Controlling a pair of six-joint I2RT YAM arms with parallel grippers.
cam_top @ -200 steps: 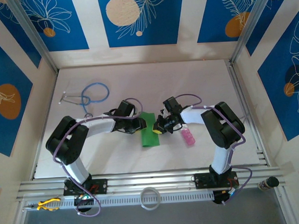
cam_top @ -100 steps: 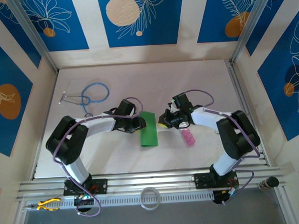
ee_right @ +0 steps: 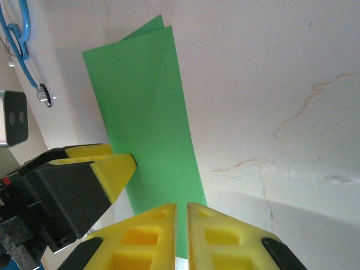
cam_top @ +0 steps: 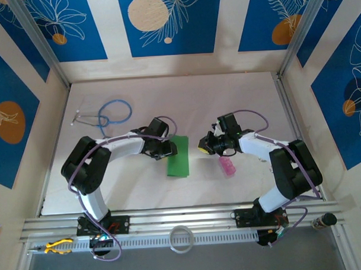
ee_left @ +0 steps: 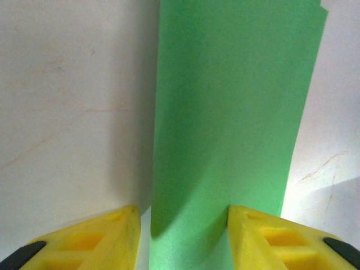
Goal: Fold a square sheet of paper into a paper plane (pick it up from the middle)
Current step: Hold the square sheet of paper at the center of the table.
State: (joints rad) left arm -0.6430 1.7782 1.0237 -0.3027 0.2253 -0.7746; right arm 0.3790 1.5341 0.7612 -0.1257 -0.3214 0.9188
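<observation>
A white table (cam_top: 226, 98) with faint brownish scratches sits inside walls (cam_top: 170, 23) of cream and blue panels printed with leaf outlines and orange or pale discs. Near the middle of the table lies the paper (cam_top: 179, 163), a bright-green sheet folded into a long narrow strip and flat on the surface; at its far corner in the right wrist view two layers show, slightly out of line. The left gripper (cam_top: 169, 148) is near the strip's middle as seen from above, touching its left edge. Its yellow fingers are spread, and in its own camera the strip runs straight ahead from between them, one long edge a little inside the left finger (ee_left: 107, 230) and the other edge meeting the right finger. The paper looks to be lying loose there rather than pinched. The right gripper (cam_top: 201, 147) hangs just off the strip's right side, apart from it in the top view, with its fingers pressed almost together and only a thin slit between them, nothing in it. From its camera the strip stretches away ahead and to the left of the fingertips. A pink bottle (cam_top: 227, 165) lies near this gripper on the side away from the paper. A blue stethoscope (cam_top: 108, 114) is well apart, beyond and left of the left gripper.
</observation>
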